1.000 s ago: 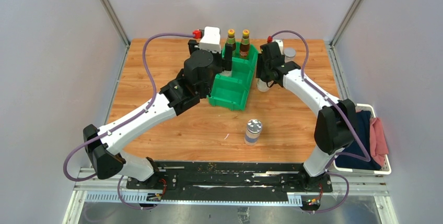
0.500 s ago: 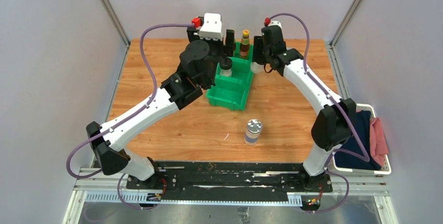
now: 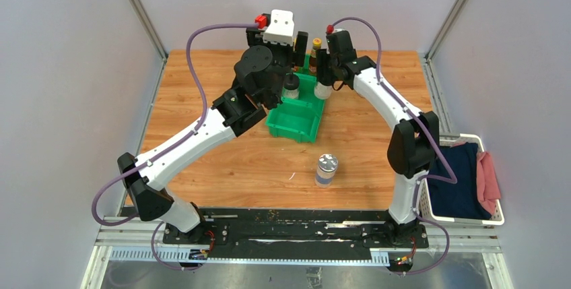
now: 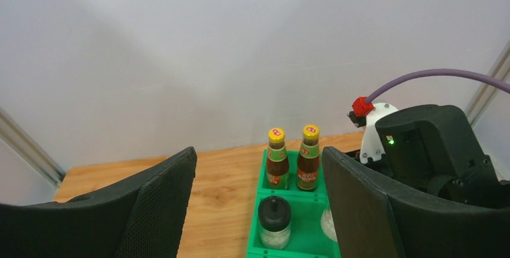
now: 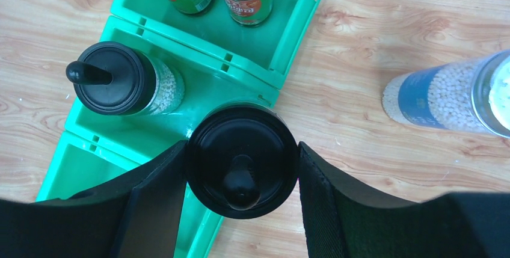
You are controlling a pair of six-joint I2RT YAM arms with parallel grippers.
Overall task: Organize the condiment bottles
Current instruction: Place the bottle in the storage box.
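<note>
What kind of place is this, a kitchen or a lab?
Likely a robot test cell, not a kitchen: two arms mounted at a wooden table, plain grey panels enclosing it, and condiment bottles staged in a green bin.

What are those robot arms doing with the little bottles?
They are sorting bottles into a green bin. The right gripper holds a black-capped shaker at the middle section, next to another shaker inside. Two brown sauce bottles stand in the far section. The left gripper is open and empty. Two blue-labelled jars stand on the table.

On my feed: wooden table (image 3: pixel 363 161), pale grey walls (image 3: pixel 60 67) on 3 sides, white basket (image 3: pixel 501 220) of perhaps cloths (image 3: pixel 486 181) beside.
</note>
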